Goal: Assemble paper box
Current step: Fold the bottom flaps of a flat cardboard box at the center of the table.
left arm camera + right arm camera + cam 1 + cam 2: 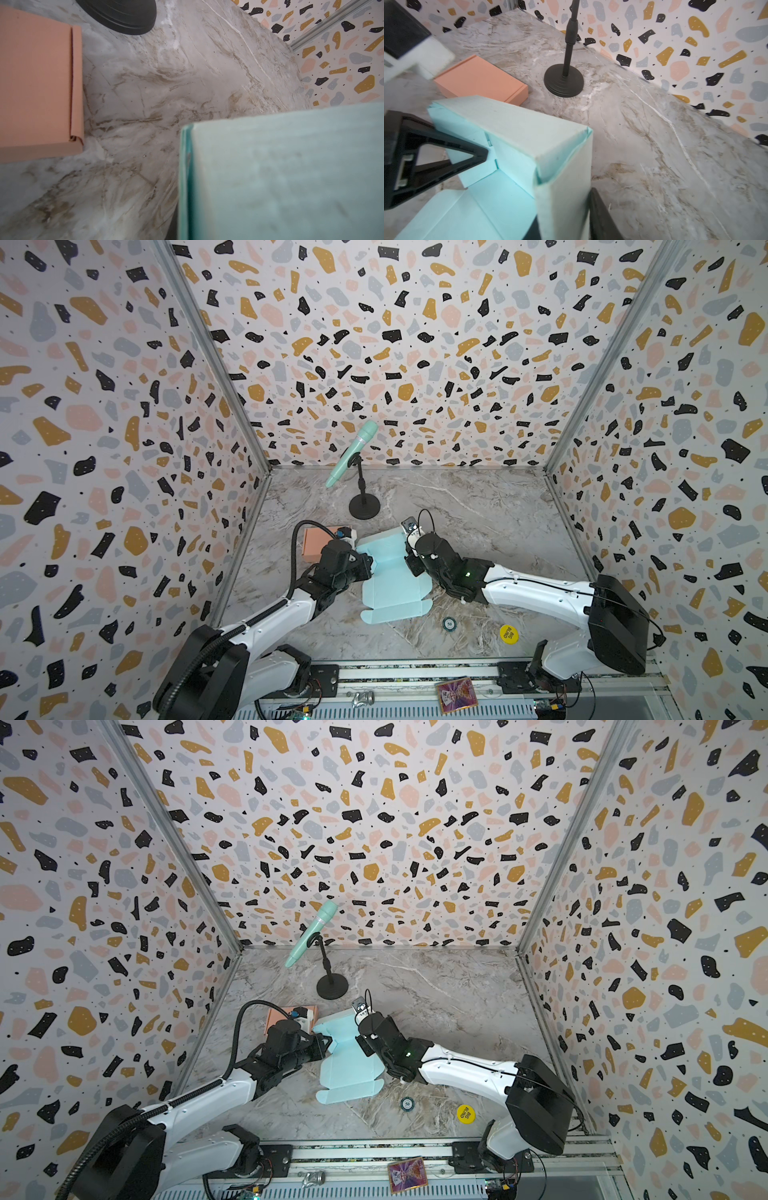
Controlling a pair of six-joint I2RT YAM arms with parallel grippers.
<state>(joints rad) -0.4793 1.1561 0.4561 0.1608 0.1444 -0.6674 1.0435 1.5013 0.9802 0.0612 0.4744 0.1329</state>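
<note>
Starting at your left, an assembled salmon-pink box [318, 545] sits closed and flat on the marble desk [478, 506], partly hidden under your left arm's wrist in both top views. Your left gripper [368, 564] is next: its fingers are drawn together, and in the left wrist view a pale teal panel fills the near corner right at them, so they look pinched on the left wall of the teal paper box [392, 580], though the contact point itself is hidden. That paper box lies near the middle of the desk between your two arms, only partly assembled: its far end is folded up into walls, while the near part still lies flat with its flaps spread toward the front edge. Behind it, a black microphone stand [364, 506] carries a mint-green microphone [353, 452] tilted up toward the back wall. On the right side of the box is your right gripper [562, 218]; in the right wrist view its fingers [602, 218] straddle the raised right wall of the box, one inside and one outside, closing on it. Farther right and nearer the front edge lie a small round poker chip [449, 623] and a yellow disc [508, 633], both apart from the box.
</note>
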